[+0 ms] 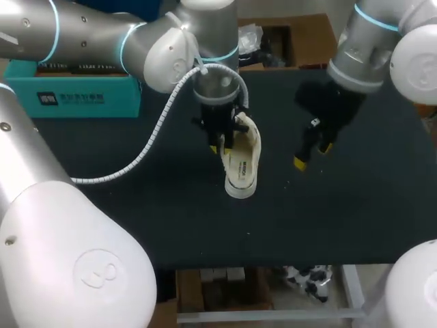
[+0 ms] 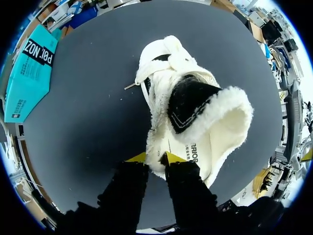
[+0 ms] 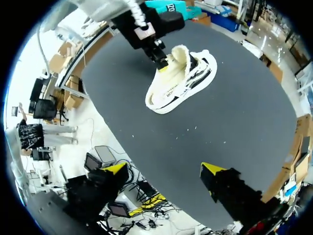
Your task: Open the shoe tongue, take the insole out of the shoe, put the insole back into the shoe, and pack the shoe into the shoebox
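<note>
My left gripper (image 2: pixel 155 159) is pinching the fluffy edge of the shoe (image 1: pixel 242 164). Its 2 yellow-tipped fingers are sitting close together, 1 outside the shoe and 1 inside over the insole (image 2: pixel 193 152). My right gripper (image 3: pixel 163 171) is hanging wide open above the table (image 1: pixel 355 205), holding nothing, well apart from the shoe.

The table is wearing a flat, dark cover. A teal cardboard shoebox (image 1: pixel 78 96), long and boxy, is sitting at the back left corner, well apart from the shoe.

The shoe is lying near the middle of the table, upright on its sole with its opening facing up. It is white, with a smooth rubber sole and thick woolly lining. The insole is lying flat inside. A black patch (image 2: pixel 188 100) with white stitching is sitting inside the fluffy rim.
</note>
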{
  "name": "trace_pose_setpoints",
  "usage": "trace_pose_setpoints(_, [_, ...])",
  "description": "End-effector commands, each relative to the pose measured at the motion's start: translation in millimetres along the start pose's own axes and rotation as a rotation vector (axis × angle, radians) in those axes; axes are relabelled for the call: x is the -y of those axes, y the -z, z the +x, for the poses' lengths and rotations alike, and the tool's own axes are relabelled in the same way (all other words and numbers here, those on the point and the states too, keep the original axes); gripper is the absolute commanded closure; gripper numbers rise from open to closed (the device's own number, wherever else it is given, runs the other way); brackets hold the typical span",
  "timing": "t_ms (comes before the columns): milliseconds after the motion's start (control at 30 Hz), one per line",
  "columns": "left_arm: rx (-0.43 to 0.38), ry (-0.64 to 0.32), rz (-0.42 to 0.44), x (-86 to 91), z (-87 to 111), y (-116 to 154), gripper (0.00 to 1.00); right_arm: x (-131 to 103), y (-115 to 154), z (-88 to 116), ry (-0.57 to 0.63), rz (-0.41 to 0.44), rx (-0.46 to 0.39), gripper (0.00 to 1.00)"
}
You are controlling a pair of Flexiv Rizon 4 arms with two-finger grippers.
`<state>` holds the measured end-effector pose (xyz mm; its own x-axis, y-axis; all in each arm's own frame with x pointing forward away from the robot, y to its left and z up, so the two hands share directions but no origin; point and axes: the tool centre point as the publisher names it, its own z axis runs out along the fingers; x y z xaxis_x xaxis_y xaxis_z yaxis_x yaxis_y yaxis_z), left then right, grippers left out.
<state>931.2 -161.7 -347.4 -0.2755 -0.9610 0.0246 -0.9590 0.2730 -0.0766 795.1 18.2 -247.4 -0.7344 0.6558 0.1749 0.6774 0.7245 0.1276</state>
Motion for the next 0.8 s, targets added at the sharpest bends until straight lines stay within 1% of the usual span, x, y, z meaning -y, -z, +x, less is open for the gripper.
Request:
trace_pose_setpoints(33, [0.024,0.004,0.001,7.1,2.5,-5,1.00,11,-4,0,0.135,-0.040,0.035,0.00])
trace_pose_setpoints(67, [0.035,0.009,0.003,9.5,1.6,-6,1.00,12,-5,-2,0.164,-0.046,0.031,0.00])
trace_pose_setpoints(167, [0.032,0.012,0.010,13.7,0.4,-6,1.00,15,-6,-9,0.220,-0.050,-0.001,0.00])
trace_pose_setpoints(267, [0.027,0.010,0.019,16.0,-2.1,-6,1.00,17,-5,-15,0.238,-0.020,-0.026,0.00])
trace_pose_setpoints(333, [0.013,-0.006,0.030,16.7,-3.1,-7,1.00,18,-2,-19,0.224,0.026,-0.031,0.00])
trace_pose_setpoints(367, [0.014,-0.011,0.037,16.6,-4.0,-6,1.00,17,2,-20,0.208,0.070,-0.022,0.00])
trace_pose_setpoints(400, [0.005,-0.033,0.057,16.9,-5.7,-4,1.00,16,4,-19,0.204,0.100,-0.010,0.00])
trace_pose_setpoints(467, [-0.001,-0.059,0.068,16.7,-7.5,-1,1.00,16,8,-14,0.198,0.151,0.019,0.00])
trace_pose_setpoints(533, [-0.034,-0.119,0.109,18.0,-12.1,6,1.00,16,8,-14,0.198,0.151,0.019,0.00])
trace_pose_setpoints(567, [-0.037,-0.126,0.113,18.2,-14.1,9,1.00,16,8,-14,0.198,0.151,0.019,0.00])
trace_pose_setpoints(633, [-0.070,-0.198,0.158,19.6,-19.0,19,1.00,16,8,-14,0.198,0.151,0.019,0.00])
trace_pose_setpoints(667, [-0.064,-0.238,0.168,20.3,-20.5,25,1.00,16,8,-14,0.198,0.151,0.019,0.00])
trace_pose_setpoints(700, [-0.076,-0.284,0.192,20.4,-21.4,31,1.00,16,8,-14,0.198,0.151,0.019,0.00])
trace_pose_setpoints(767, [-0.110,-0.368,0.227,22.5,-26.9,48,1.00,16,8,-14,0.198,0.151,0.019,0.00])
trace_pose_setpoints(800, [-0.127,-0.399,0.259,24.0,-29.6,57,1.00,16,8,-14,0.198,0.151,0.019,0.00])
